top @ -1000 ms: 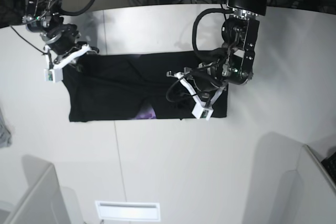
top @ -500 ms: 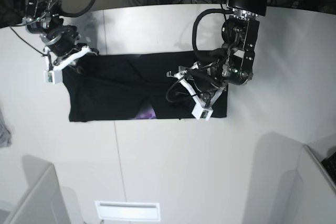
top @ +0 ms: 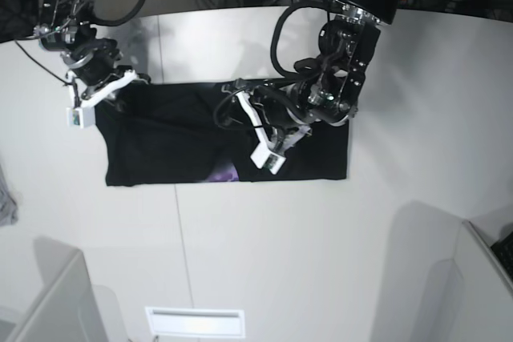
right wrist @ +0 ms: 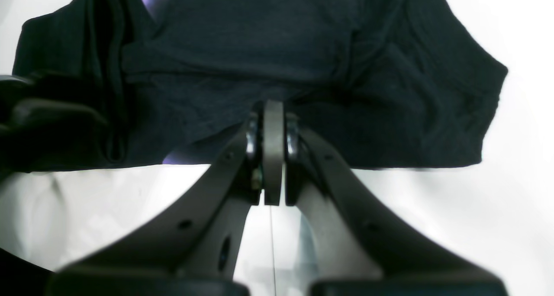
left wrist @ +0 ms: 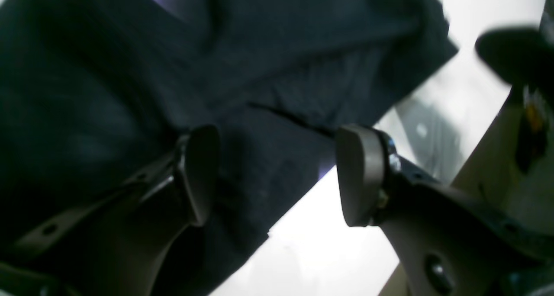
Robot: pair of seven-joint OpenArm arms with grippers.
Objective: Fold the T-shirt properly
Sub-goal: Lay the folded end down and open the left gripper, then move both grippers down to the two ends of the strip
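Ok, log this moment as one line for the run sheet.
T-shirt: flat on table, partly folded | left gripper: open over the shirt's near edge, nothing held | right gripper: shut at shirt edge

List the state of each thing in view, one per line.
T-shirt: folded into a flat black band on the table, purple print peeking out at its near edge.
Left hand: open above the shirt, holding nothing.
Right hand: shut at the shirt's edge.
Table: white, bearing the shirt.

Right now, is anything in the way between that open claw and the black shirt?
Nothing visible. The left claw hangs open directly over the T-shirt, near its front edge, with only air between its fingers and the cloth. The right claw is shut at the shirt's far edge.
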